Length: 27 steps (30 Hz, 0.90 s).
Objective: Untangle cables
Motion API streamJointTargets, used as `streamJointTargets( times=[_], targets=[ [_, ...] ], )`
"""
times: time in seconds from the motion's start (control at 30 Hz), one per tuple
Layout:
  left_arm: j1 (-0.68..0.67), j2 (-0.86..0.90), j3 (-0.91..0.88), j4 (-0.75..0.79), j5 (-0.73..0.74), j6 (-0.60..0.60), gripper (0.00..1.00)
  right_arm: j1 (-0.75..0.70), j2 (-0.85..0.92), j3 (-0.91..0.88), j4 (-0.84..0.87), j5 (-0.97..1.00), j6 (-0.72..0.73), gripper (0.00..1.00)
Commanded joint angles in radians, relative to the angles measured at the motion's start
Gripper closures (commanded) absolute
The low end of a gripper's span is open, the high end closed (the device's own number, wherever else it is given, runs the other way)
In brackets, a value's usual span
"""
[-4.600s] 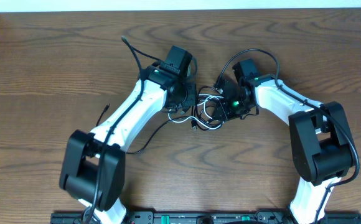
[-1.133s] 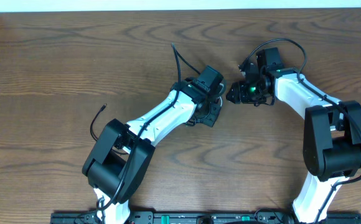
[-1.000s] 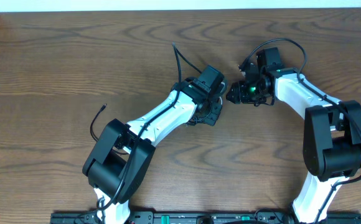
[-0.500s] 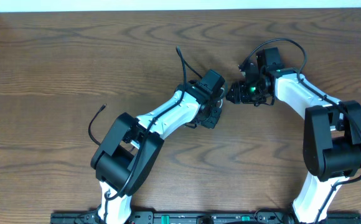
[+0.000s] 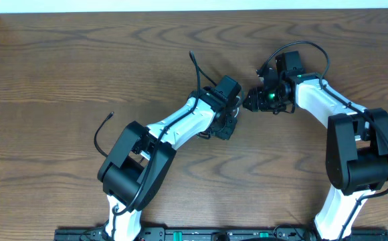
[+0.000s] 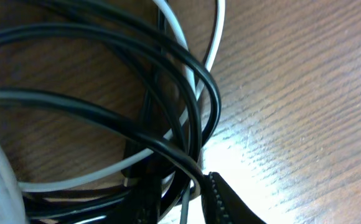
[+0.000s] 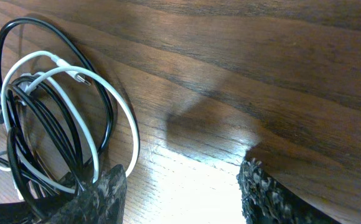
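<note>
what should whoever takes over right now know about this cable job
Left gripper: down at the cable tangle; grip cannot be told.
Right gripper: open, empty, one finger beside the tangle.
White cord and black cords lie looped together on the table.
Done: no cord separated yet.
Left to do: pull each cord free, lay them apart.

1. Overhead: I find no writing I can read on the table (image 5: 60,60).
2. Left wrist: the cables (image 6: 174,124) close under me carry no legible print.
3. Right wrist: no readable label, brand, number or sign.
</note>
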Motion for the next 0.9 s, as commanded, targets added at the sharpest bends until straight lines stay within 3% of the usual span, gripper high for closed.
streamJointTargets(
  times=[0.0, 0.6, 0.7, 0.87],
  targets=[
    [0.000, -0.027, -0.006, -0.027, -0.011, 0.014, 0.72, 0.008, -0.012, 0.013, -0.006, 0.021, 0.007, 0.45],
    [0.001, -0.029, -0.007, -0.117, -0.127, 0.015, 0.60, 0.009, -0.012, 0.013, -0.006, 0.021, 0.008, 0.44],
    [0.000, -0.029, -0.007, -0.137, -0.127, 0.034, 0.92, 0.009, -0.012, 0.013, -0.006, 0.020, 0.008, 0.44],
    [0.001, -0.040, -0.005, -0.160, -0.126, 0.034, 0.93, 0.010, -0.012, 0.013, -0.008, 0.019, 0.008, 0.42]
  ],
)
